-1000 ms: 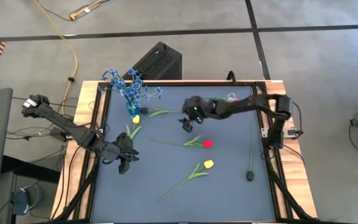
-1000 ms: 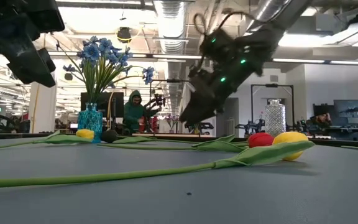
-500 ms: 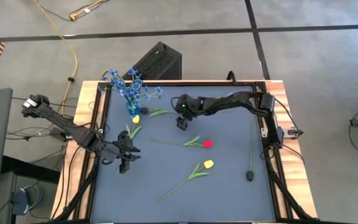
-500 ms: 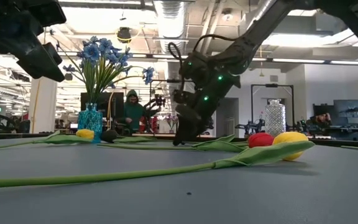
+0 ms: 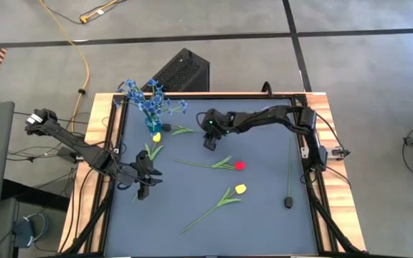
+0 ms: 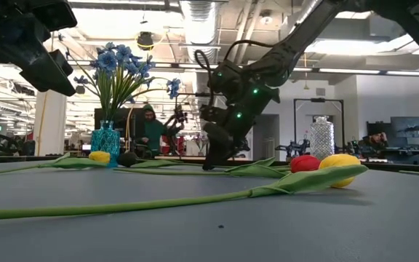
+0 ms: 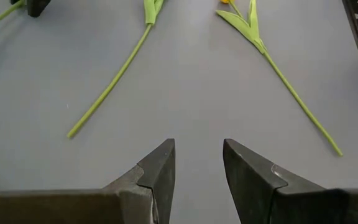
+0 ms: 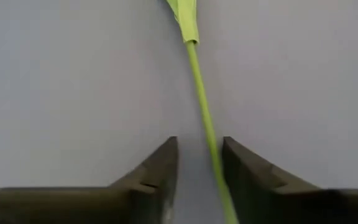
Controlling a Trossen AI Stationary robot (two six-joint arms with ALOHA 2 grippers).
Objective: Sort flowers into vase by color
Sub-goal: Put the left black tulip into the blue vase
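**Reaching for a tulip stem beside the blue vase**

Reaching across the desk from its right edge, the right claw hangs in the high view over the stem end of a dark tulip, whose blossom lies by the blue glass vase near the far left corner. That vase already holds the blue flowers. A red tulip lies mid-desk, and a yellow tulip lies nearer the front edge. The left claw waits over the left part of the desk.

Low view: the right claw points down with its tips at, or just above, the surface, well behind the red tulip and the yellow tulip lying side by side. A clear vase stands farther back.

Left wrist view: the left claw has its fingers apart and holds nothing; two green stems lie ahead of it.

Right wrist view: the right claw is open by several times the stem's width, and the green stem runs between the fingers, close to one, not yet clamped.

Judged from its look, the flower is light, with a thin, flexible and smooth stem. The bare stem below the leaf seems the best hold, since the blossom would crush.
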